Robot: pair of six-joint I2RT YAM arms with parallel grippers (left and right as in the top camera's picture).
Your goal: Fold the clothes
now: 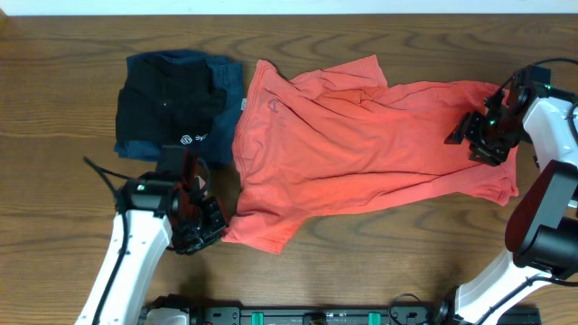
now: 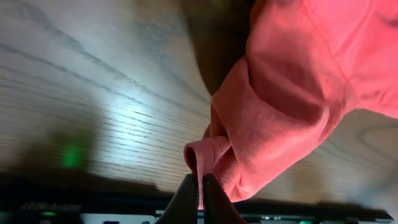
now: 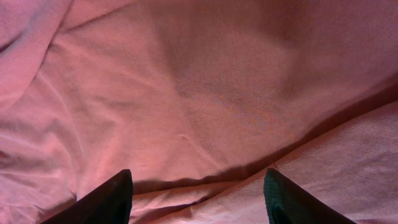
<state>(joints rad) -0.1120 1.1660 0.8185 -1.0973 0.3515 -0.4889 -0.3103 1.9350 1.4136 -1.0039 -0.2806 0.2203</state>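
Observation:
The clothes, a coral-red T-shirt, lie spread and wrinkled across the middle and right of the wooden table. My left gripper is at the shirt's lower left corner. In the left wrist view this gripper is shut on a bunched fold of the shirt's sleeve, and the rest of the fabric trails away to the right. My right gripper hovers over the shirt's right end. Its fingers stand wide apart just above creased fabric, with nothing between them.
A folded black garment with a small white logo lies on a folded navy-blue garment at the back left, touching the shirt's left edge. Bare wood runs along the front of the table.

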